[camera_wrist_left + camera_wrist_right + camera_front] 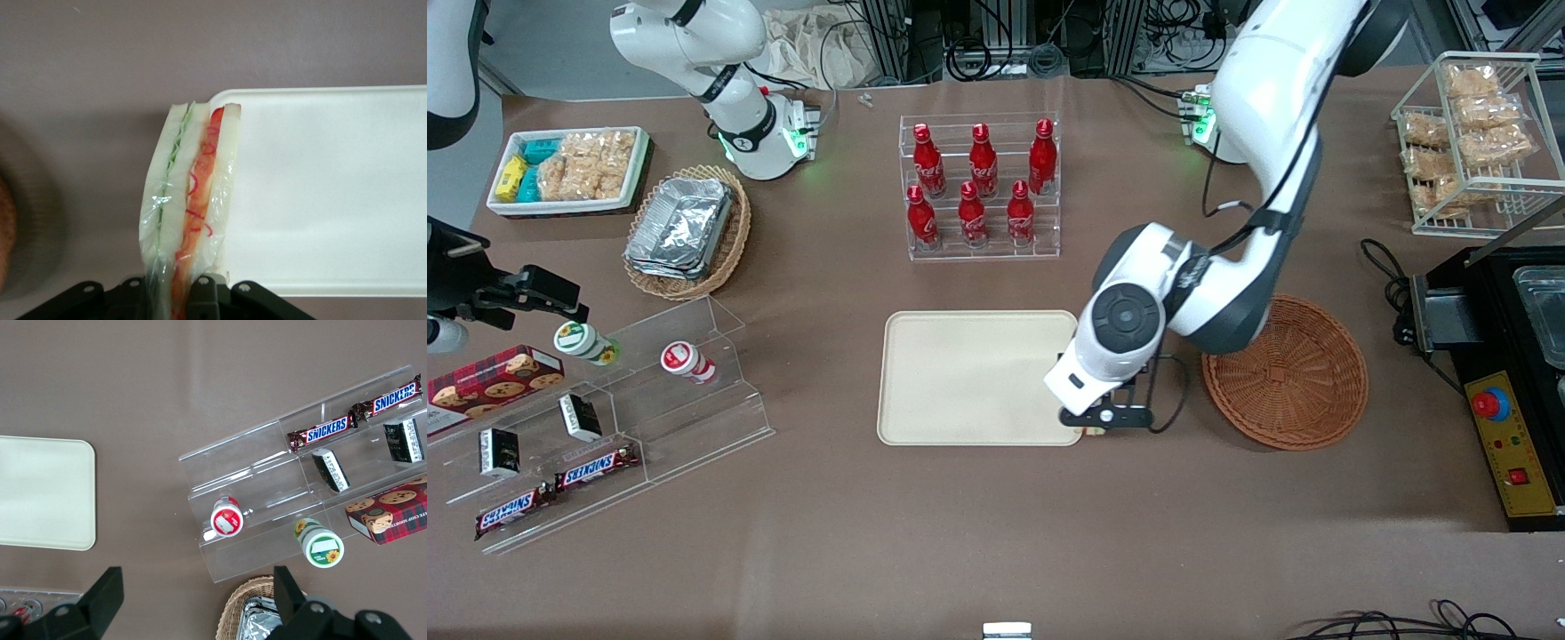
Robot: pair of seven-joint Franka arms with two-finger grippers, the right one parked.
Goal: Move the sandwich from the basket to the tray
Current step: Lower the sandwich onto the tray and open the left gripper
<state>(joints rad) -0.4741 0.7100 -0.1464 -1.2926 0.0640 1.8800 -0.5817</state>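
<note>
Gripper (175, 293) pinching the sandwich (190, 200) above the tray (333, 200) corner.
Wedge hangs over the tray's rim at the corner nearest the front camera, on the basket (1303, 378) end (plastic wrap visible); basket sits just beside the tray on the table (996, 533).
</note>
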